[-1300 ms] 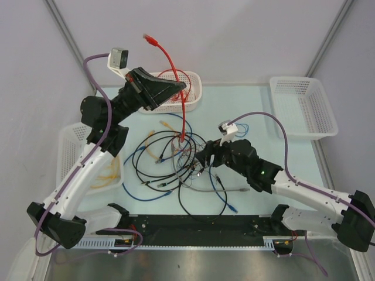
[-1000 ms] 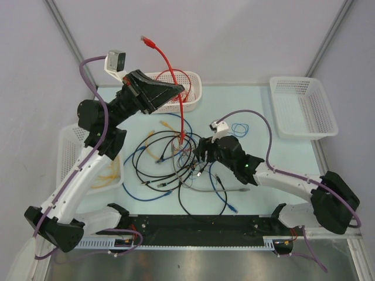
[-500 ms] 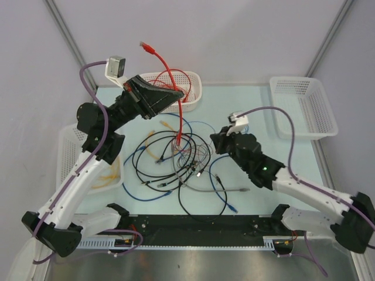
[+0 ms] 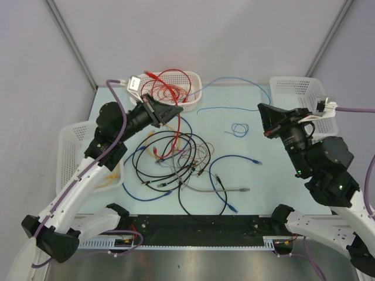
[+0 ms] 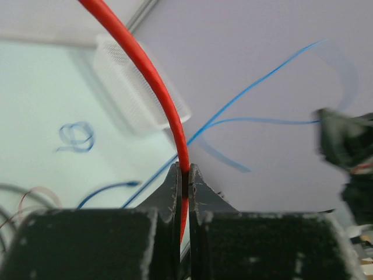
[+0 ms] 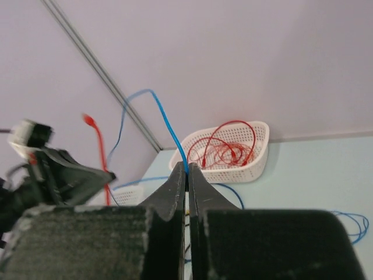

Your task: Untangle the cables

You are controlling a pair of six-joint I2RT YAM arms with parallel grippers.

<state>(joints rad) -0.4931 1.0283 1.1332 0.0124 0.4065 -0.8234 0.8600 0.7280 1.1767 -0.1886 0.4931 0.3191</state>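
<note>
The cables (image 4: 176, 164) lie as a tangle of black, blue, grey and red wires on the table's middle. My left gripper (image 4: 176, 111) is shut on a red cable (image 5: 145, 70) that runs up from the tangle and loops over the back basket. At the right, my raised right gripper (image 4: 262, 120) is shut on a thin blue cable (image 6: 166, 125). That blue cable (image 4: 234, 78) arcs through the air towards the left. In the wrist views both pairs of jaws pinch their cable at the tips, the left gripper (image 5: 185, 175) and the right gripper (image 6: 187, 169).
A white back basket (image 4: 194, 93) holds red wires. An empty white basket (image 4: 304, 105) stands at the back right, and another basket (image 4: 70, 152) with yellowish wires stands left. A small blue coil (image 4: 238, 129) and a blue plug-ended cable (image 4: 240, 158) lie apart from the tangle.
My right gripper shut on the blue cable in the tangle, then rose and swung right, drawing it into the air. The left gripper came down with the red cable.
</note>
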